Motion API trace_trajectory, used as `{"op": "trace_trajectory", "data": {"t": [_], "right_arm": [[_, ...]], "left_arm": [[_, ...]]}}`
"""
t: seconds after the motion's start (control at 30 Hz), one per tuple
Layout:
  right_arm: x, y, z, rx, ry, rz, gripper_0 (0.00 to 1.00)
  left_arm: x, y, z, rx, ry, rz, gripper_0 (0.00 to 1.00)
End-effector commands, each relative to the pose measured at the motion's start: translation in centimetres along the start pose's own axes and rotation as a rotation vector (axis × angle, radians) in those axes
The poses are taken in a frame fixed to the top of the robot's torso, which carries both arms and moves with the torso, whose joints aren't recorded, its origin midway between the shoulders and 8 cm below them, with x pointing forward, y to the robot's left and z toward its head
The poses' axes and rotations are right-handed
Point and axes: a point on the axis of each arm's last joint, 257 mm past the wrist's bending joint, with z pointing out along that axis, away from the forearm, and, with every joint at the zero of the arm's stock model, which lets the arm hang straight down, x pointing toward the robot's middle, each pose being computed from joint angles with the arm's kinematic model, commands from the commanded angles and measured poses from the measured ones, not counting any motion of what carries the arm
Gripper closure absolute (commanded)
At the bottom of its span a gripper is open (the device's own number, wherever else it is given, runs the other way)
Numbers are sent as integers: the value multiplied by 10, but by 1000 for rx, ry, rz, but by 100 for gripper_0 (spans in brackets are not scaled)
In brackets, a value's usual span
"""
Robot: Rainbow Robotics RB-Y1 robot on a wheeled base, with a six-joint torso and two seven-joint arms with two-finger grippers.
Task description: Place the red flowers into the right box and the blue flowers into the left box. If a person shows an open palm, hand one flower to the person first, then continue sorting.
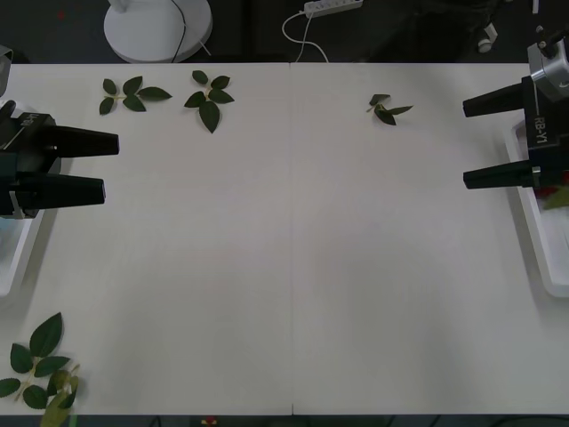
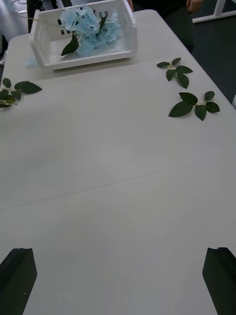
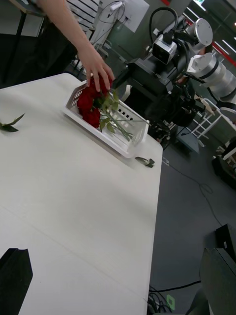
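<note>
1. The left gripper is held with its black fingers spread wide and nothing between them, above the table's left edge beside the left box.
2. The right gripper is likewise wide apart and empty, above the right box.
3. The blue flowers are seen lying in the left box; the red flowers lie in the right box, where a person's hand is touching them.
4. Sorting is judged complete; both arms would best be kept clear of that hand and the roses.
5. The white table carries loose leaf sprigs. Beyond it, dark floor, cables and equipment are seen.
</note>
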Motion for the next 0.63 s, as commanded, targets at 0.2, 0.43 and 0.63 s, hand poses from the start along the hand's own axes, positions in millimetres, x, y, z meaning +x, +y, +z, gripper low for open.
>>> {"op": "trace_trajectory", "data": {"t": [0.2, 0.43, 0.63], "right_arm": [[-17, 11, -8, -13, 27, -114, 0], [-18, 12, -8, -15, 23, -118, 0], [-19, 10, -8, -8, 22, -117, 0]], "left_arm": [[2, -2, -4, 0, 27, -13, 0], [2, -2, -4, 0, 27, -13, 0], [2, -2, -4, 0, 27, -13, 0]]}}
